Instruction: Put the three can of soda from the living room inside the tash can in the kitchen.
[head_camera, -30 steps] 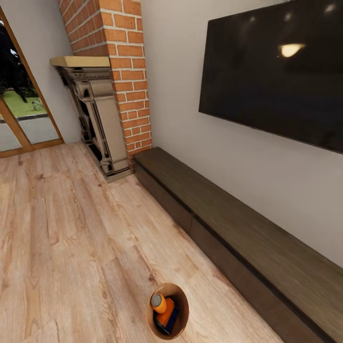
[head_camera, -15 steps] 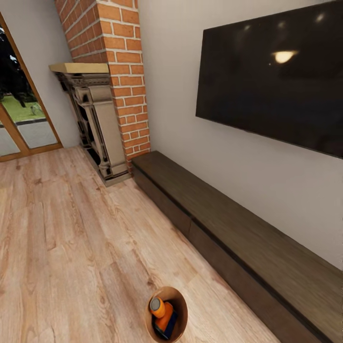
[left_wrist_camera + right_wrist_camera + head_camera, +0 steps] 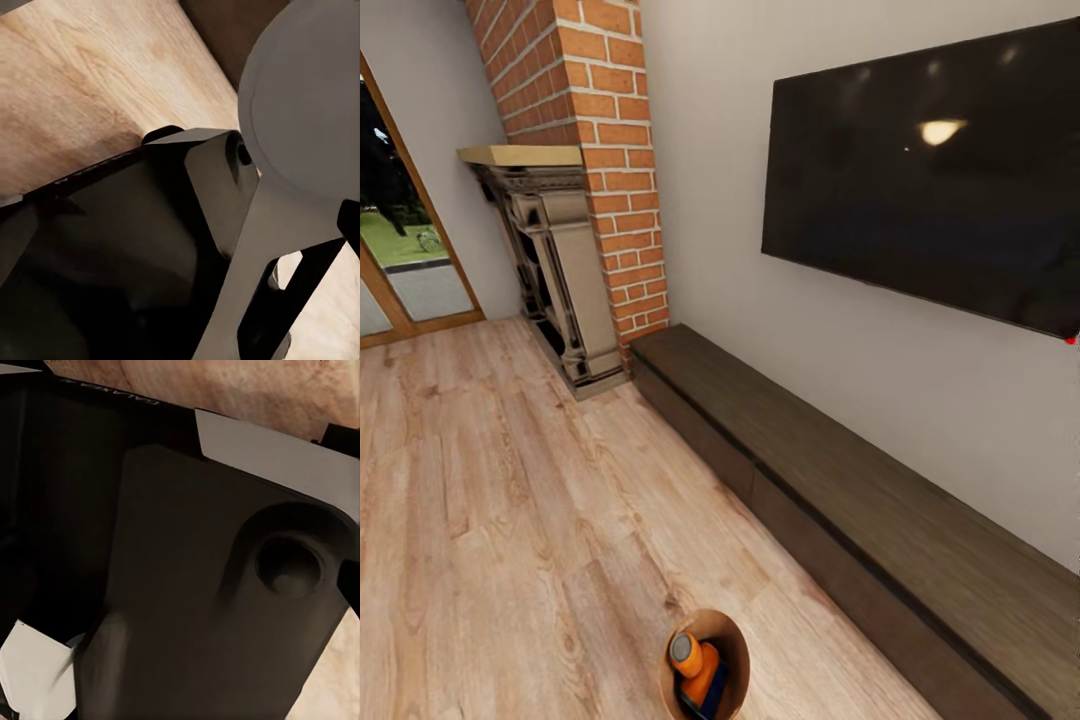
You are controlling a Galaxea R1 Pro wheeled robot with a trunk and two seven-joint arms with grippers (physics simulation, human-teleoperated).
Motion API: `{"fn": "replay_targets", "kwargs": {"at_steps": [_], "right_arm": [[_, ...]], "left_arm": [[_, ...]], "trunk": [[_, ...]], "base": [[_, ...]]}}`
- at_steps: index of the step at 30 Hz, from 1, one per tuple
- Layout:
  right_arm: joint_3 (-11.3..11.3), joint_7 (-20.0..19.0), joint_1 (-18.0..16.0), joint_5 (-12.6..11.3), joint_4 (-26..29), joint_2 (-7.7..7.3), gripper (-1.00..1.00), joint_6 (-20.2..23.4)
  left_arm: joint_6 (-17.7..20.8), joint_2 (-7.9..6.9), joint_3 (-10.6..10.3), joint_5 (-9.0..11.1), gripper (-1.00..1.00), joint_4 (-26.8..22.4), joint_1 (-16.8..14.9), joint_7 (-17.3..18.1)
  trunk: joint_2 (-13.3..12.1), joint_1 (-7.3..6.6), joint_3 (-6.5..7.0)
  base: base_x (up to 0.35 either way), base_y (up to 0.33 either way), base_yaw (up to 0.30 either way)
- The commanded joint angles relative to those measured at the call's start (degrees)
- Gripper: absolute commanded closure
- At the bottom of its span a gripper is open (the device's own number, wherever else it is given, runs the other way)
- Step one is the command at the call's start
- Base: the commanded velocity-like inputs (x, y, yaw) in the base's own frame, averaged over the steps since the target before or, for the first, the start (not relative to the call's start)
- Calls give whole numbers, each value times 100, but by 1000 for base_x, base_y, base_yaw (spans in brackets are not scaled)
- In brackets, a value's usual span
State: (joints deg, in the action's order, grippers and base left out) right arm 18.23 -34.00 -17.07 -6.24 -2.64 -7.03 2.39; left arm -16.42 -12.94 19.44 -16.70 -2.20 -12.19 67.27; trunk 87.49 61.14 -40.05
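Nearest, low in the head view: trash can (image 3: 732, 652) showing its brown interior, holding one orange soda can (image 3: 694, 665), long axis tilting, grey top pointing up and toward the left; other cans cannot be told. Beyond: wood floor (image 3: 490, 500), low dark cabinet (image 3: 840, 480), brick fireplace (image 3: 600, 190), television (image 3: 920, 170); the kitchen leg is seemingly remaining. Claw states: cannot tell, wrist views facing dark robot bodywork.
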Motion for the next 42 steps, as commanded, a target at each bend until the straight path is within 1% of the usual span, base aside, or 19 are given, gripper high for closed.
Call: {"fn": "replay_targets", "kwargs": {"at_steps": [1, 3, 4, 7, 9, 18, 20, 22, 23, 25, 26, 28, 29, 30, 32, 35, 42], "right_arm": [[2, 4, 10, 0, 0, 0, -100, -34], [3, 5, 13, 0, 0, 2, -100, -54], [4, 7, 16, 0, 0, 1, -100, -67], [4, 8, 18, 0, 0, 5, -100, -81], [5, 9, 19, 0, 0, 6, -100, -86], [4, 16, 20, 0, 0, 8, -100, -90], [4, 78, 20, 3, 0, 8, -100, -91], [4, 207, 20, 5, 0, 11, -100, -89], [5, 403, 20, 7, 3, 17, -100, -86], [3, 648, 20, 4, 5, 23, -100, -83], [0, 913, 20, 0, 6, 31, -100, -79], [-1, 1169, 20, -3, 7, 35, -100, -74], [-2, 1281, 20, -4, 8, 39, -100, -72], [-3, 1533, 20, -9, 8, 50, -100, -69], [-4, 1668, 20, 2, 8, 60, -100, -77], [-4, 1758, 20, 6, 3, 61, -100, -83], [-2, 1831, 40, 21, -7, 80, -100, -81]], "left_arm": [[5, 3, -1, 0, -100, 2, -1, -258], [11, 7, -1, 0, -100, 4, 1, -502], [16, 33, -1, 3, -100, 6, 2, -737], [21, 107, -1, 4, -100, 8, 3, -1031], [23, 137, -1, 2, -100, 8, 2, -1151], [32, 153, -1, 1, -100, 9, 1, -1234], [33, 155, -1, 2, -100, 9, 2, -1238], [33, 157, -1, 1, -100, 9, 1, -1240], [33, 158, -1, 1, -100, 9, 1, -1241], [33, 159, -1, 2, -100, 6, 1, -1248], [33, 159, -1, 1, -100, 4, 0, -1272], [33, 160, -1, 1, -100, 2, -1, -1320], [33, 160, -1, 1, -100, 2, 0, -1353], [33, 160, -1, 0, -100, 1, 2, -1494], [33, 158, -1, 0, -100, 0, 2, -1691], [33, 159, -5, 3, -100, 0, 3, -1904], [33, 160, -2, 8, -100, 0, 1, -2034]], "trunk": [[0, 0, 10], [0, 0, 29], [0, 0, 38], [0, 0, 67], [0, 0, 86], [0, 0, 171], [0, 0, 184], [0, 0, 192], [0, 0, 195], [0, 0, 198], [0, 0, 199], [0, 0, 200], [0, 0, 201], [0, 0, 201], [0, 0, 201], [0, 0, 202], [0, 0, 202]], "base": [[0, 0, -70], [0, 0, -70], [0, 0, -70], [0, 0, -59], [0, 0, -27], [0, 0, -6], [0, 0, 0], [0, 0, 0], [0, 0, 0], [0, 0, 0], [0, 0, 0], [0, 0, 0], [0, 0, 0], [0, 0, 0], [0, 0, 0], [0, 0, 0], [0, 0, 0]]}}
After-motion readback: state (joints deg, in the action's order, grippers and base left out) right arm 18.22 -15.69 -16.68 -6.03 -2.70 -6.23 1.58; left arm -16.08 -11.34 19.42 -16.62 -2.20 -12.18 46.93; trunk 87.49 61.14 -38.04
